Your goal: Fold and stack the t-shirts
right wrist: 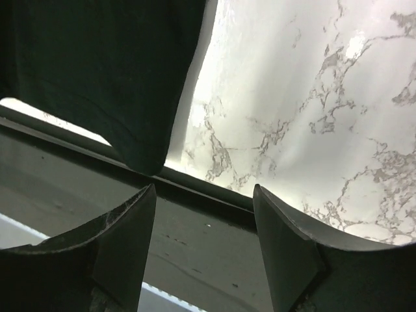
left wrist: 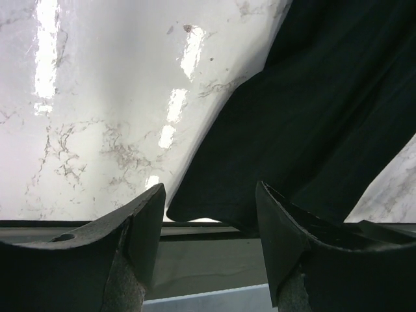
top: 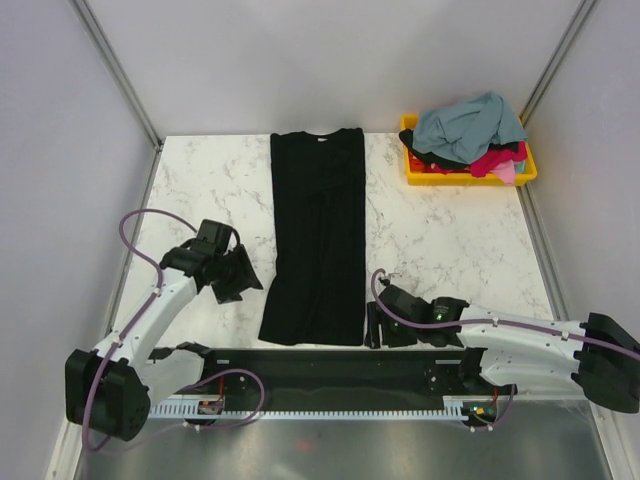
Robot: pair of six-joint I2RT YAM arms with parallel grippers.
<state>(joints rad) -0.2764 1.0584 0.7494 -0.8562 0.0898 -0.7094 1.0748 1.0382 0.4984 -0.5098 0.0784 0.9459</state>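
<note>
Left jaws are spread wide with nothing between them, hanging just beside the left edge of the black t-shirt (left wrist: 312,117), and the near-left hem corner lines up in the gap in the wrist view. Right jaws tell the same story: parted and empty, low beside the near-right hem corner, which droops a touch at the near edge of the table (top: 200,190). As far as I can see, neither pair touches cloth.

My read is one arm per hem corner, set to pinch both at once and carry the hem up toward the collar for the crosswise fold.

The shirt lies flat down the middle of the table as a long narrow strip. Its sides are tucked in, the collar is at the far edge and the hem at the near edge. That puts both hem corners within easy reach of the arms, which looks deliberate.

In the far right corner, the yellow bin (top: 465,181) is heaped full. A grey-blue shirt (top: 468,122) is crumpled on top and spills past the rim. A second black one (top: 425,152) peeks out beneath it on the left, with a magenta-red shirt (top: 492,160) and a pink one (top: 510,174) poking out on the right. None of these are folded, so I'd judge the job is in its early going.
</note>
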